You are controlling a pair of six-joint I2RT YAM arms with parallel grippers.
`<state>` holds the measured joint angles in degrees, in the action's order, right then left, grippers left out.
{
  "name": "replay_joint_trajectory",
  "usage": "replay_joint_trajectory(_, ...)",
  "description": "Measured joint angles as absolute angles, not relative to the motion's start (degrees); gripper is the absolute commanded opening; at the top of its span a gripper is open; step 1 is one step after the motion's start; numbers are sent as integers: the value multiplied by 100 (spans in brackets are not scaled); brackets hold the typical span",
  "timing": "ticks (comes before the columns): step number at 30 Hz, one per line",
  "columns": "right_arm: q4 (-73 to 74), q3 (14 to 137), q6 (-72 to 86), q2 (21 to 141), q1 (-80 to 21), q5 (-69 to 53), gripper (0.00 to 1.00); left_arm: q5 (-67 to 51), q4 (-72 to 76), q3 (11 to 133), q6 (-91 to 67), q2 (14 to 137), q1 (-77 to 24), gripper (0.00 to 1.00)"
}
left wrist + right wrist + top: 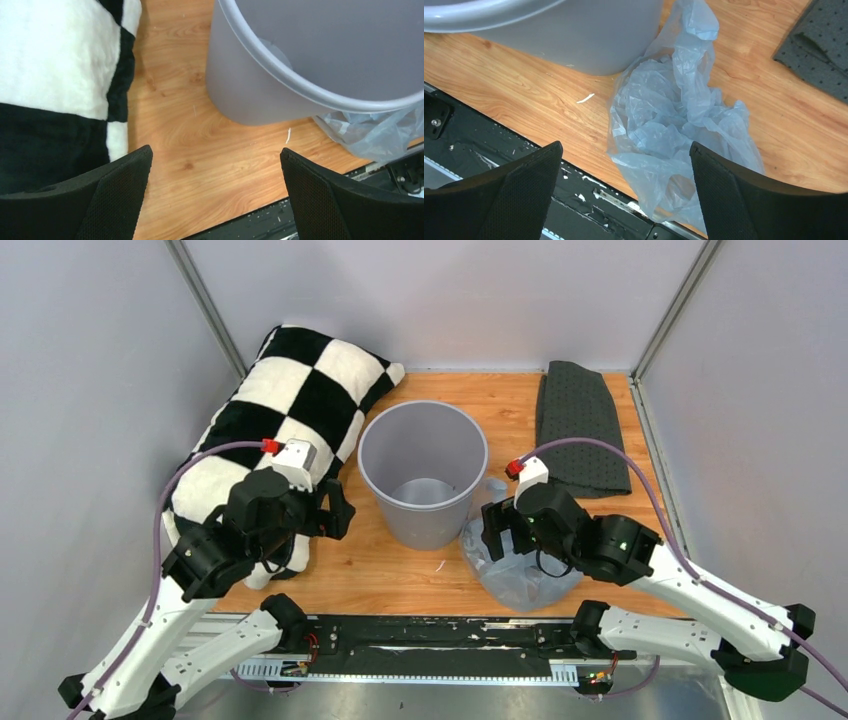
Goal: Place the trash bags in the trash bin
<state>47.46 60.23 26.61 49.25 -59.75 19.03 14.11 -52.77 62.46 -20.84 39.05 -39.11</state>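
The round grey trash bin (425,515) stands upright mid-table. A crumpled pale blue trash bag (520,575) lies on the wood against the bin's right front side and reaches the table's near edge. My right gripper (503,535) hovers over the bag, open. In the right wrist view the bag (669,120) lies below and between the spread fingers of that gripper (626,145), apart from them. My left gripper (338,512) is open to the left of the bin, over bare wood. The left wrist view shows this gripper (215,150), the bin wall (240,95) and a corner of the bag (380,132).
A black-and-white checkered pillow (290,400) lies along the left side, close to my left arm. A dark grey dotted cloth (580,425) lies at the back right. A black rail (430,635) runs along the near edge. A small white scrap (585,98) lies by the bin.
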Motion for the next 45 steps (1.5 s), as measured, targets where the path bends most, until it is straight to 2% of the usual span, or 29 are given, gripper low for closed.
replay_joint_trajectory(7,4160,5360,2842,4925,-5874,2099,98,834,-5240,5680,-2311,3850,-3911,100)
replay_joint_trajectory(14,3341,4626,2849,4950,-4934,1671,95,301,-4873,5009,-2676,3636,-3922,100)
replay_joint_trajectory(20,2749,4265,2825,5168,-4410,1177,86,322,-3931,3920,-3454,3586,-4644,100)
replay_joint_trajectory(26,2355,4128,2834,5240,-4104,1024,74,987,-2418,3118,-4298,4018,-5824,100)
replay_joint_trajectory(30,2056,4051,2871,5288,-4071,1002,67,1505,-1457,2786,-4772,4486,-6167,100)
replay_joint_trajectory(32,1942,4014,2875,5358,-4071,993,59,1754,-1146,2707,-4967,4709,-6243,100)
replay_joint_trajectory(37,1785,3990,2891,5555,-4053,993,15,2252,-646,2692,-5323,5142,-6309,100)
replay_joint_trajectory(39,1754,3990,2919,5568,-4047,1013,1,2412,-519,2692,-5452,5280,-6316,100)
replay_joint_trajectory(45,1820,3990,2941,5395,-4047,1055,0,2797,-307,2783,-5769,5861,-6313,100)
